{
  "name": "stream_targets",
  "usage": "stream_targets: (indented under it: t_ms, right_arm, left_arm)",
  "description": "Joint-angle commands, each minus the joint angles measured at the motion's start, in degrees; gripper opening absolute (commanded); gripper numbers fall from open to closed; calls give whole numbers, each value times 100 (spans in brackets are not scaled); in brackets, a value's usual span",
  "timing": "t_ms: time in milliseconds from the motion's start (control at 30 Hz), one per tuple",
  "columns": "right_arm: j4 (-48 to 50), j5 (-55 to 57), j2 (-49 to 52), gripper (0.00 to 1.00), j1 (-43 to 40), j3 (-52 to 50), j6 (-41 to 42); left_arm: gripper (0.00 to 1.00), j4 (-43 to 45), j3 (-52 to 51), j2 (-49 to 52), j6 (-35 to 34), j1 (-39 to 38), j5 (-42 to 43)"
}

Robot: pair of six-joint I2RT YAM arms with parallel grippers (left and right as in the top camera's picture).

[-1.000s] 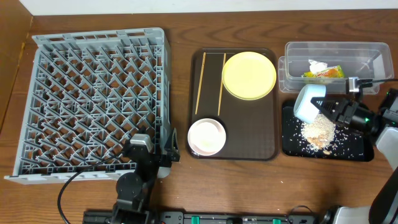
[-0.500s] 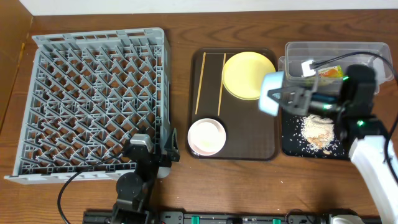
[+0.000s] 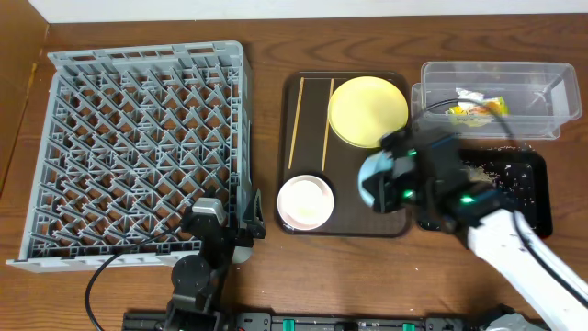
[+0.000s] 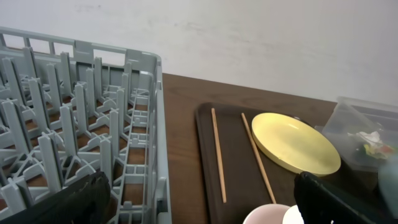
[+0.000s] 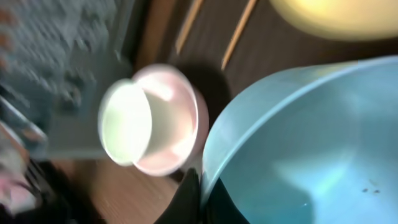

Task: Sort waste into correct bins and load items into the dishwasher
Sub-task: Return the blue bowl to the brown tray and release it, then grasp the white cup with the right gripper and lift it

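Nearest me, the left gripper (image 3: 225, 225) sits idle at the front edge of the rack (image 3: 138, 147), its fingers spread wide with nothing between them. The rack itself holds no dishes, so I'd say loading hasn't begun.

On the tray (image 3: 367, 225) a white cup (image 3: 305, 202) rests in a pink dish. Just right of it, the right gripper (image 3: 400, 179) hangs over the tray, pinching the rim of a blue bowl (image 3: 372, 184). The bowl looks tipped and nearly clean inside, a few specks only.

Further back lie the plate (image 3: 367, 110) and two chopsticks (image 3: 294, 124). Off to the right, crumbs are scattered in the black bin (image 3: 519, 175), and a wrapper (image 3: 478, 108) lies in the clear bin (image 3: 491, 74) behind it. The waste looks sorted; bowl, cup, dish, plate and chopsticks are left to load.

The right arm covers part of the black bin. The right wrist view is badly smeared, showing one finger on each side of the bowl's rim. The left fingertips are within the frame.
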Motion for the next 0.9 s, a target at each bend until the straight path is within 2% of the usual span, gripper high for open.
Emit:
stream_targets:
  t_ms: [0, 167, 200, 367, 433, 567, 867]
  right_arm:
    - [-232, 564, 619, 1, 382, 413, -531]
    - [-573, 629, 1604, 2, 422, 1075, -918]
    - [-647, 492, 1832, 7, 444, 1268, -1078]
    - [-1003, 444, 1908, 45, 540, 1814, -1272]
    - [-1257, 444, 1882, 52, 540, 2085, -1272]
    - [-1956, 448, 1869, 53, 505, 2820, -1178]
    - [-2520, 702, 1869, 53, 490, 3773, -697]
  left_arm:
    - [95, -190, -98, -15, 15, -20, -28]
    - [95, -190, -98, -15, 15, -20, -28]
    - [95, -190, -98, -15, 15, -20, -28]
    - [95, -190, -98, -15, 15, -20, -28]
    - [95, -190, -98, -15, 15, -20, -28]
    - [95, -190, -98, -15, 17, -20, -28]
    - [96, -186, -98, -15, 17, -20, -28]
